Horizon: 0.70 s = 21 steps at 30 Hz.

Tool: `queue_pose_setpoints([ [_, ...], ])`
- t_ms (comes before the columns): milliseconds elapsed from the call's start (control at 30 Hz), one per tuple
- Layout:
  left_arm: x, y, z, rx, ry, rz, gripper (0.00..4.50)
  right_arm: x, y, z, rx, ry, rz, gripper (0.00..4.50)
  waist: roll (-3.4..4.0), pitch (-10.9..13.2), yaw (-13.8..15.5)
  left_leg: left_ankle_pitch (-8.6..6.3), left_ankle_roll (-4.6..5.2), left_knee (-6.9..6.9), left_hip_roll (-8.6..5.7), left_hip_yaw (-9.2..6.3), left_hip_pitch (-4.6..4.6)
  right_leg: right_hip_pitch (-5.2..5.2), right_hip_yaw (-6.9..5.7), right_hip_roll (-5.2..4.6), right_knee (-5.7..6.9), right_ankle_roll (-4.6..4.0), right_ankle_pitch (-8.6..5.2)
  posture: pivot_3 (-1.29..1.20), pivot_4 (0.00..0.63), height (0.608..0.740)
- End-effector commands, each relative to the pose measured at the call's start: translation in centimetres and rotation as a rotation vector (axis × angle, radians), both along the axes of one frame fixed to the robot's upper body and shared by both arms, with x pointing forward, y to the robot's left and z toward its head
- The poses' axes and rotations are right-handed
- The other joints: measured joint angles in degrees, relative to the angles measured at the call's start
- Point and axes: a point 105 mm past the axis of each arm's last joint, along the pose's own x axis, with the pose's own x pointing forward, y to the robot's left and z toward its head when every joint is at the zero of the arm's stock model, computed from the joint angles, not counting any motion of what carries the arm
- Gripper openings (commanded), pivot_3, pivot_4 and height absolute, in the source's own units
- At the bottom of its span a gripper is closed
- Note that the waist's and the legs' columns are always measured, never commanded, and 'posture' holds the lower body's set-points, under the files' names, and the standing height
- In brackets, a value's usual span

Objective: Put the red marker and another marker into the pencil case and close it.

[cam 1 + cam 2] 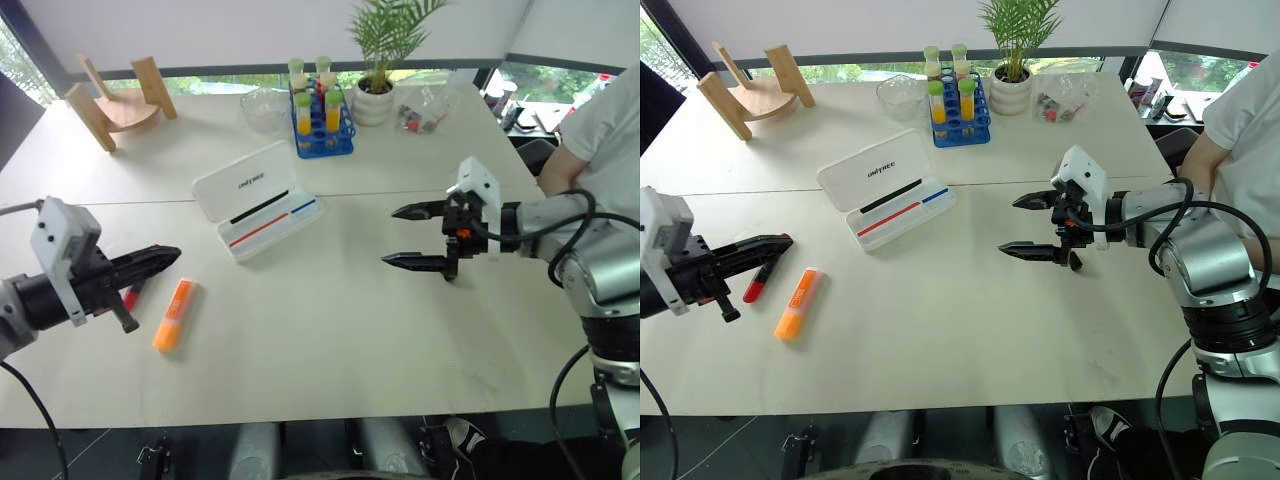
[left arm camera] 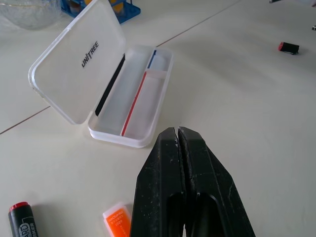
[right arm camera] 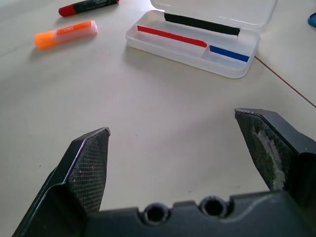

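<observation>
Two markers lie loose on the pale surface (image 1: 970, 330), low and left in the head views, so the step in hand looks like the first pickup: the finger-length red marker with a black barrel (image 1: 758, 282) and, just beside it toward frame centre, the chunky flat orange highlighter (image 1: 796, 303). The flat white semi-translucent plastic pencil case (image 1: 902, 212) sits up and to the right of them, left of frame centre, with its hinged lid thrown back and a thin red stick, a blue one and a black one already in the tray. The left gripper (image 1: 778, 242) hangs at the left edge of the frame with its jaws pressed together and holding nothing; their tips sit just above the red marker's upper end in the picture, and whether they touch it I cannot tell. To do this well, the left jaws should spread first, then straddle the black barrel across its width near the middle, since a grip on one end would likely let it swing. The highlighter lies close, so a narrow, square approach is needed to avoid nudging it. The right gripper (image 1: 1035, 224) hovers right of centre, well apart from both markers and off the case's lower right corner, its jaws spread wide and empty. It seems well placed to steady the light case, which could slide when a marker is dropped in or the lid is pressed shut.
</observation>
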Motion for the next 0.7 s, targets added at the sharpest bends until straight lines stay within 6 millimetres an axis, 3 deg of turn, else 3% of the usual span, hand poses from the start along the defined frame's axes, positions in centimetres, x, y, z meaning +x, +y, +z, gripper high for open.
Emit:
queue_pose_setpoints([
  [33, 0.1, -0.3, 0.6, 0.006, -0.037, -0.012, 0.03, -0.2, 0.1, 1.1, -0.004, -0.048, 0.012, 4.50, 0.00, 0.00, 0.00, 0.00, 0.00, 0.00, 0.00, 0.00, 0.00, 0.00, 0.00, 0.00, 0.00, 0.00, 0.00, 0.00, 0.150, 0.740],
  [367, 1.0, -0.5, 0.6, -0.012, -0.034, -0.001, 0.03, -0.1, 0.0, 1.1, -0.004, -0.056, 0.000, 4.50, 0.00, 0.00, 0.01, 0.00, 0.00, 0.00, 0.00, 0.00, 0.00, 0.00, 0.00, 0.01, 0.00, 0.00, 0.00, 0.00, 0.150, 0.740],
  [500, 2.6, -1.2, -0.6, 0.017, -0.022, -0.013, 1.27, -0.1, 0.1, 0.9, -0.002, -0.058, -0.008, 4.50, 0.00, 0.00, 0.03, 0.00, 0.00, 0.00, -0.01, 0.00, 0.00, 0.01, 0.00, 0.01, 0.00, 0.01, 0.00, 0.00, 0.150, 0.740],
  [633, 4.5, -2.9, -1.8, 0.022, -0.016, -0.071, 3.24, 0.0, 0.3, 0.8, 0.006, -0.064, -0.018, 4.50, -0.01, 0.00, 0.25, 0.00, 0.00, 0.03, -0.04, 0.00, -0.01, 0.03, -0.01, 0.00, -0.01, 0.01, 0.01, 0.00, 0.150, 0.740],
  [700, 6.4, -3.8, -2.7, 0.031, -0.010, -0.101, 4.21, -0.1, 0.4, 0.6, 0.011, -0.071, -0.025, 4.50, -0.01, 0.00, 0.32, 0.00, 0.00, 0.03, -0.04, -0.01, -0.02, 0.02, -0.01, 0.00, -0.01, 0.02, 0.01, 0.00, 0.150, 0.740],
])
